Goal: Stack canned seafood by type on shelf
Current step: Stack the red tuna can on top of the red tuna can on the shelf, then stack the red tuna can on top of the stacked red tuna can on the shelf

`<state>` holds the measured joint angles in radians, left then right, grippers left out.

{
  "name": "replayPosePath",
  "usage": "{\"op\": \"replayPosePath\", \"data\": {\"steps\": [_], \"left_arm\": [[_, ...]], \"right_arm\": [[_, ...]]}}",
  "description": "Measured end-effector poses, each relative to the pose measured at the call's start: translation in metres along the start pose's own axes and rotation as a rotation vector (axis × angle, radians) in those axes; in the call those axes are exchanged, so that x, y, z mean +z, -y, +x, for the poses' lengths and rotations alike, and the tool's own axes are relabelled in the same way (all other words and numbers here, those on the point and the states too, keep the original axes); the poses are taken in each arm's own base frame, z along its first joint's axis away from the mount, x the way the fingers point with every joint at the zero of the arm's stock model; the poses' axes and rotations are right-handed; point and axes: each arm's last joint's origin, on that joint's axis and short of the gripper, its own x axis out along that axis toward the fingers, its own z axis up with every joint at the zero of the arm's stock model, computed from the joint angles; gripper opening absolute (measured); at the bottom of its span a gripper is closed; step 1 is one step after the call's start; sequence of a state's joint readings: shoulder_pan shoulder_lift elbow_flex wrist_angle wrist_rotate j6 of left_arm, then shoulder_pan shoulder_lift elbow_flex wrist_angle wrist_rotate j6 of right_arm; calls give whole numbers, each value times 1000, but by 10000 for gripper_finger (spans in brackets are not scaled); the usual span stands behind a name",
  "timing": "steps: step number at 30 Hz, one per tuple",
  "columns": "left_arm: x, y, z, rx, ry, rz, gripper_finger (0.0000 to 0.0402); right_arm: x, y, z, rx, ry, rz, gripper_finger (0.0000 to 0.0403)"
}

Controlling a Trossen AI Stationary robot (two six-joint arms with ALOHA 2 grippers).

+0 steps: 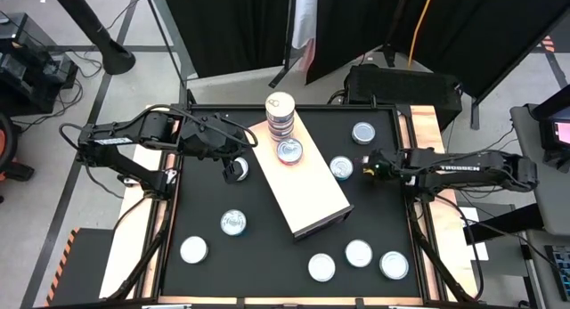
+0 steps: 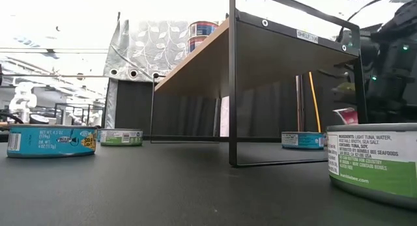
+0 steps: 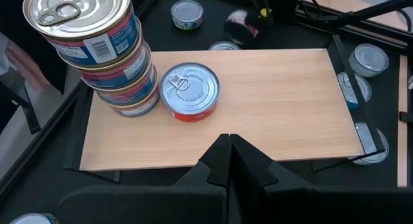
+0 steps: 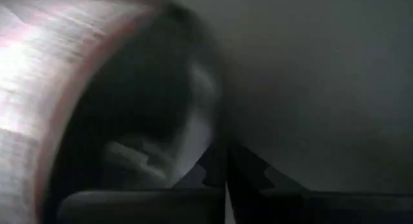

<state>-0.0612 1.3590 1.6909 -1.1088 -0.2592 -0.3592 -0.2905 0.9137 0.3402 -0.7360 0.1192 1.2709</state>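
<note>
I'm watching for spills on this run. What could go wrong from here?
The stack of tins on the shelf is tall and stands near its far end; a bump could topple it. The shut right gripper sits right beside a loose tin and could knock it away.

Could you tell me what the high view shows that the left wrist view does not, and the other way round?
Only the high view shows both arms whole, the left gripper beside the shelf's edge, and the tins scattered along the near side of the black table, such as one at the lower left.

Only the left wrist view shows the pull-tab lids and the red and blue labels on the stack's sides.

Both show the wooden shelf, the stack of tins at its end, the single red tin beside the stack, and the right gripper beyond the shelf.
</note>
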Motion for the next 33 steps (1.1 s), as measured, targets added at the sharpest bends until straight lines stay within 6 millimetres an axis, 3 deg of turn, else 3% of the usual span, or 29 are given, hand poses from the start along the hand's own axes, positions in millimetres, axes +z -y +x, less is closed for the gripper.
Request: {"op": "replayPosePath", "data": {"steps": [10,16,22,28,33], "left_arm": [[0,0,0,1,-2,4,10],[0,0,0,2,-4,7,10],[-1,0,0,3,-5,12,10],[0,0,0,3,2,33,10],[0,0,0,4,3,32,10]], "right_arm": [[-13,-2,-4,23,-29,-52,0],[-10,-23,-38,177,14,-134,0],[-4,-32,-63,208,45,-151,0],[-5,-37,-59,193,38,-165,0],[-7,-37,-39,191,-18,-163,0]]}}
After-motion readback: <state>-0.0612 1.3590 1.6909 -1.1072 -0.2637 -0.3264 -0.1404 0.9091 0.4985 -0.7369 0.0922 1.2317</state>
